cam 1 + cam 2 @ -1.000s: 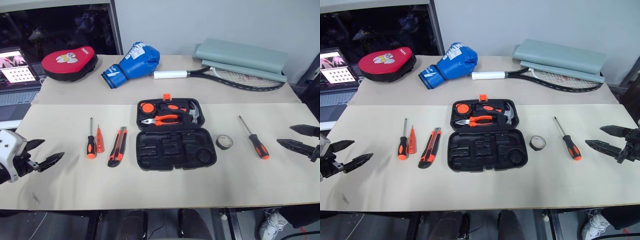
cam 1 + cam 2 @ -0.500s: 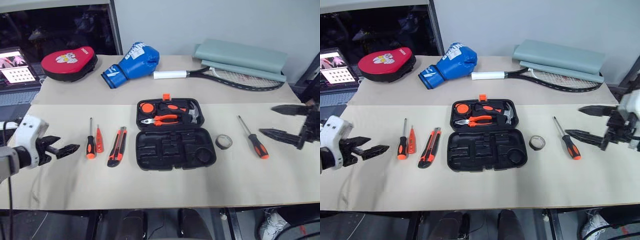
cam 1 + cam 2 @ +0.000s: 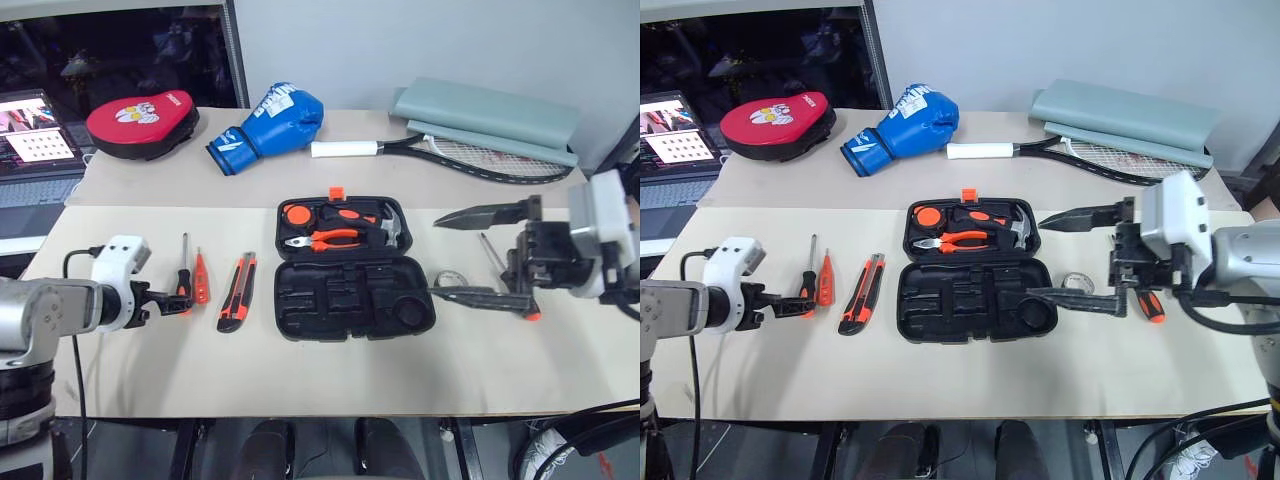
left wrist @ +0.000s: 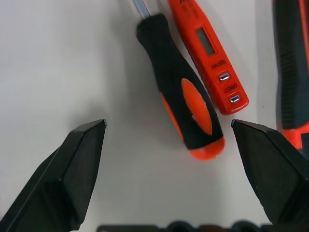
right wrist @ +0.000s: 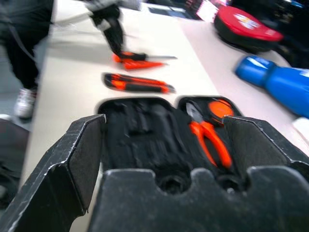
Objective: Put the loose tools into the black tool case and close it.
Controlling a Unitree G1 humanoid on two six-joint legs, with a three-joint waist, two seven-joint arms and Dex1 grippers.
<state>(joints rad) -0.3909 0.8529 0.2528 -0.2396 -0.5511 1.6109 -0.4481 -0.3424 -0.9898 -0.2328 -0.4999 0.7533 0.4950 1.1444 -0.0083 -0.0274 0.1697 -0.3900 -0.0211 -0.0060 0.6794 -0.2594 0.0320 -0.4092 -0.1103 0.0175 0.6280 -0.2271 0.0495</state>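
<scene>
Since the black tool case (image 3: 354, 270) lies open in the middle of the table with only pliers (image 3: 322, 240), a hammer and a tape measure in its lid half, none of the packing looks done. Left of the case lie the utility knife (image 3: 236, 305), red tester (image 3: 200, 277) and one screwdriver (image 3: 184, 280); right of it, the tape roll (image 3: 449, 279) and second screwdriver (image 3: 1147, 300). The left gripper (image 4: 169, 140), fingers spread, frames the left screwdriver's handle; the right gripper (image 3: 480, 252), also spread and empty, hangs just right of the case.
</scene>
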